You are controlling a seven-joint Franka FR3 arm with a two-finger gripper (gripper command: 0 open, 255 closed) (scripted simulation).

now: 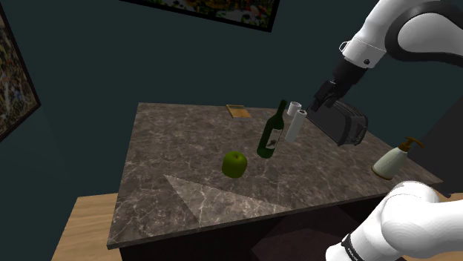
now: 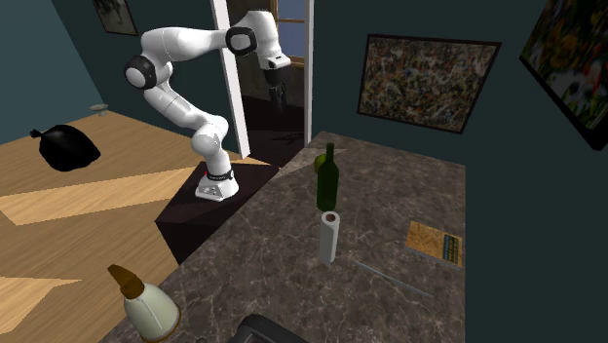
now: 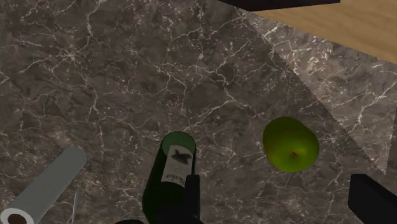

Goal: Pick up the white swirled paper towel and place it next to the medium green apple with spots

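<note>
A white paper towel roll (image 1: 294, 122) (image 2: 329, 237) (image 3: 48, 188) stands upright on the dark marble table (image 1: 171, 148). A green wine bottle (image 1: 271, 133) (image 2: 326, 177) (image 3: 172, 172) stands close beside it. The green apple (image 1: 234, 164) (image 3: 291, 144) lies past the bottle, toward the shoulder view's left. My gripper (image 1: 324, 95) (image 2: 274, 95) (image 3: 275, 184) hangs well above the table, up and to the shoulder view's right of the roll. It is open, with nothing between the fingers.
A dark grey boxy object (image 1: 343, 124) sits on the table below the gripper. A soap dispenser (image 1: 393, 157) (image 2: 146, 307) stands near the table's edge. A small tan card (image 1: 238, 110) (image 2: 435, 242) lies at the far side. Framed pictures hang on the walls.
</note>
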